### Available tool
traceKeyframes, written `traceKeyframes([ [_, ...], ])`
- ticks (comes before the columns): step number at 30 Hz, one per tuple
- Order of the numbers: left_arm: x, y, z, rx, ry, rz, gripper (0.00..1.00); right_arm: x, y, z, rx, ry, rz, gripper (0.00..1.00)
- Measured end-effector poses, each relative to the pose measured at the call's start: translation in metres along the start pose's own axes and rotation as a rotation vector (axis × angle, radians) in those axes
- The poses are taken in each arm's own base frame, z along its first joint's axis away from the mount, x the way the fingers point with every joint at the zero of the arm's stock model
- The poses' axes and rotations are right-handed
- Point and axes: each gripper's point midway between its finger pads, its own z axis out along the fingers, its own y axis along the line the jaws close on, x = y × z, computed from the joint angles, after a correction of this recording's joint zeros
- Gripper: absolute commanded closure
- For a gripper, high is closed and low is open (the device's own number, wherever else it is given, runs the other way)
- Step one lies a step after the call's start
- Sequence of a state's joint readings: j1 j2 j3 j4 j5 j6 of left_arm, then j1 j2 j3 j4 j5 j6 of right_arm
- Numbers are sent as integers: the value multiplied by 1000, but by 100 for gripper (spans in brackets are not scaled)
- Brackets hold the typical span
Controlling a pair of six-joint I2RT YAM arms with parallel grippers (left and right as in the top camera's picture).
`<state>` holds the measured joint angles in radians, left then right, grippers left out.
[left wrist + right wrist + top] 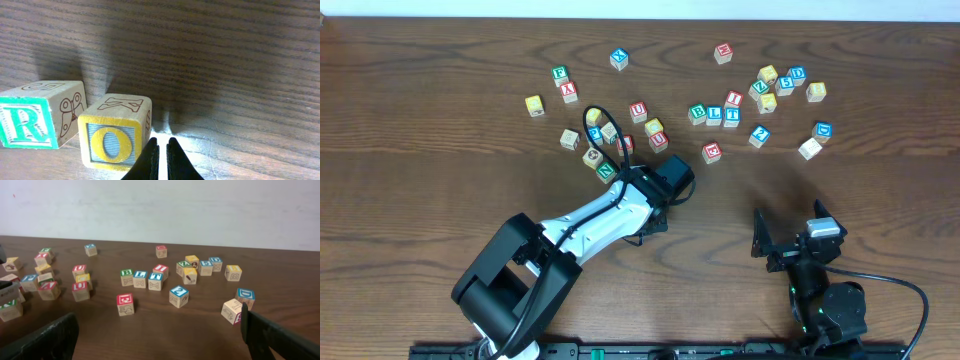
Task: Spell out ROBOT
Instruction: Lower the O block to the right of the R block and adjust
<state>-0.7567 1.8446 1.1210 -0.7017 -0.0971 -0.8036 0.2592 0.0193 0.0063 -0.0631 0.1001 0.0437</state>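
Two letters stand in line: the R block (37, 115) and O block (114, 131) sit just beside each other. My left claw (162, 142) is pressed together and empty, just right of the O. Next comes B, I judge. The B block (126, 276) sits near the middle among loose blocks. My right claw (158, 315) is spread and holds nothing. Bare tabletop (225, 60) right of the O leaves room.

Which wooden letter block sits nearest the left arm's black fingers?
The yellow-framed wooden O block, just left of the left gripper; the green-framed wooden R block lies beyond it.
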Motion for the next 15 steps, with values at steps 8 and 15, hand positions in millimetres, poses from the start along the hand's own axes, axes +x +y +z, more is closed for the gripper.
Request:
traceKeyframes([
  [8,1,3,0,-13,1,2,92,0,0,0,0,0,0,1],
  [15,2,8,0,-36,2,5,92,0,0,0,0,0,0,1],
])
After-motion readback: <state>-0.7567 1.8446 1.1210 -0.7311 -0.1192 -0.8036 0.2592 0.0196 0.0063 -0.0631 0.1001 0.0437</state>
